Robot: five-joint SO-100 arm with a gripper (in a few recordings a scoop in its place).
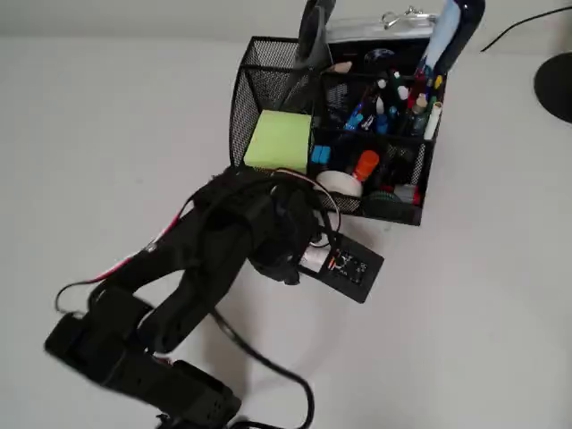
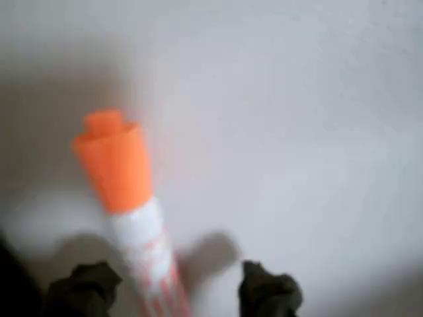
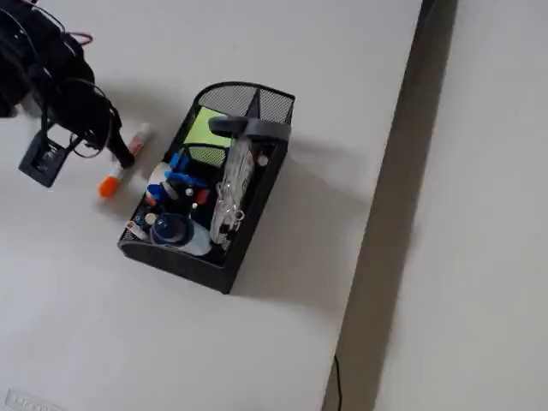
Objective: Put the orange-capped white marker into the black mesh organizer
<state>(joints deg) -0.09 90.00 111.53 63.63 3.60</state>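
End effector (image 2: 175,290) spread wide astride the orange-capped white marker (image 2: 129,205) on the table (image 2: 317,99); off-centre closure could roll it away from the black mesh organizer (image 3: 205,257).

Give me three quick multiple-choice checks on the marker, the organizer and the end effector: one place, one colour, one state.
1. Where is the orange-capped white marker?
A. Lying on the table beside the black mesh organizer
B. Standing in the organizer
C. On top of the green sticky notes

2. What colour is the sticky-note pad in the black mesh organizer?
A. Pink
B. Yellow-green
C. Blue

3. What state is the end effector in?
A. Shut on the marker
B. Open, with a finger either side of the marker's barrel
C. Shut on nothing

Key: 1 A, the fixed view shows it flat on the table; 2 B, the overhead view shows the pad; 3 B, the wrist view shows gaps beside the barrel.
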